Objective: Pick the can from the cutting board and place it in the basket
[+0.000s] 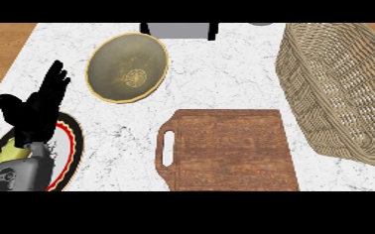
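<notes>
**Cutting board bare; can out of sight**

Cutting board point(230, 148) lying nearest on the desk point(219, 79), carrying nothing. Can showing nowhere, possibly already inside the basket point(330, 84). Left robot hand point(40, 104) resting open, fingers up, holding nothing. Right robot hand not showing. Placing step likely finishing; next move calls for confirming the can's whereabouts.

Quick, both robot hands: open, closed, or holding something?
Left robot hand: open, fingers straight, holding nothing.
Right robot hand: not in view.
</notes>
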